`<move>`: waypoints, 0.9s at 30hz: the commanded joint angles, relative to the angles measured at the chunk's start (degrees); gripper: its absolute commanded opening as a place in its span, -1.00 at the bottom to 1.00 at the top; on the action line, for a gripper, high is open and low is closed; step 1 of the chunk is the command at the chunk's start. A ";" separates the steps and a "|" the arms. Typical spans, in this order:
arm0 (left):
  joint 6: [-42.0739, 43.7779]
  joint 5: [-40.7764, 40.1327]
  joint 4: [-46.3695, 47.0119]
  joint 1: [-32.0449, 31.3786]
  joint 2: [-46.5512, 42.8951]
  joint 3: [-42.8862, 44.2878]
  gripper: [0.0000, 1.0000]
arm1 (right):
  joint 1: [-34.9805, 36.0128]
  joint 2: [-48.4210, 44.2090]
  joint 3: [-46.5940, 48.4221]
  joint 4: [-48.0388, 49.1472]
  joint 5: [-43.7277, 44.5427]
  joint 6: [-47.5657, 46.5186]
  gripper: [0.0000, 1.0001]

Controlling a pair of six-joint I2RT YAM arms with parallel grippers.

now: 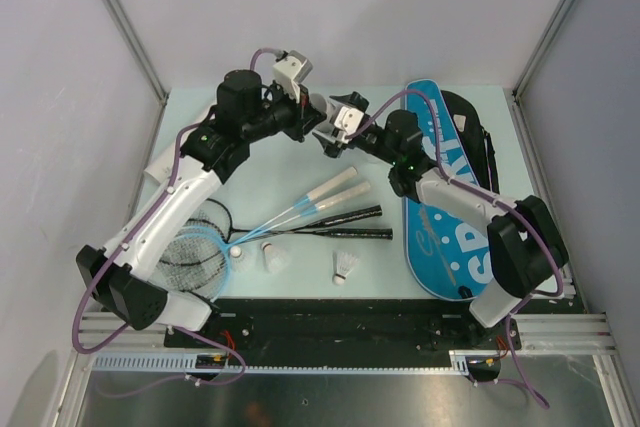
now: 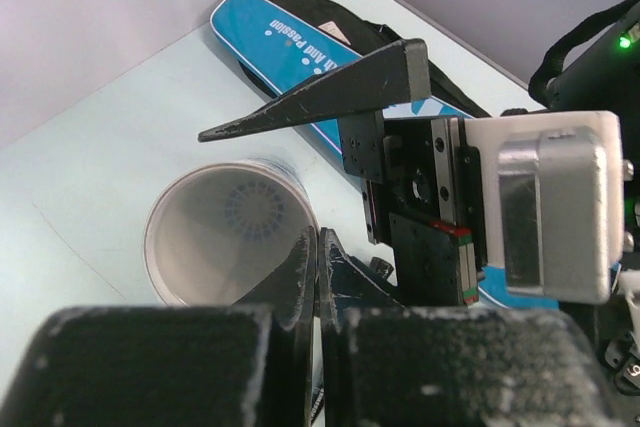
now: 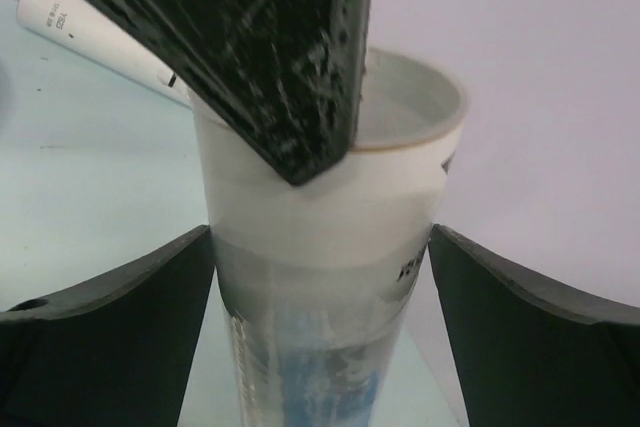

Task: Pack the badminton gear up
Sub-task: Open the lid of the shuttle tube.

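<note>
Pale-green counter (image 1: 270, 162), grey walls (image 1: 350, 7): white tube (image 3: 320, 217) shared by both pincers.
Clenched left pincer (image 2: 318, 272) pinches the tube's rim wall. Below the rim, right pincer (image 3: 320, 257) released, jaws wide astride the tube body, gap visible one side. Blue bag (image 1: 450, 197) lies on counter to right pincer's right.
</note>
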 commanded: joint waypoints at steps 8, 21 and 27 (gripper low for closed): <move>-2.99 0.18 5.05 -0.33 -6.65 -2.45 -1.00 | 0.39 -1.08 0.01 3.32 3.21 -0.42 0.11; -5.45 -3.59 9.20 0.02 -18.08 -8.51 -1.00 | -0.84 0.15 -4.21 6.92 5.85 -0.51 -0.10; -3.25 -18.70 3.85 3.09 -13.79 -10.45 -0.99 | -0.58 -3.62 -4.74 4.63 13.85 2.21 -0.05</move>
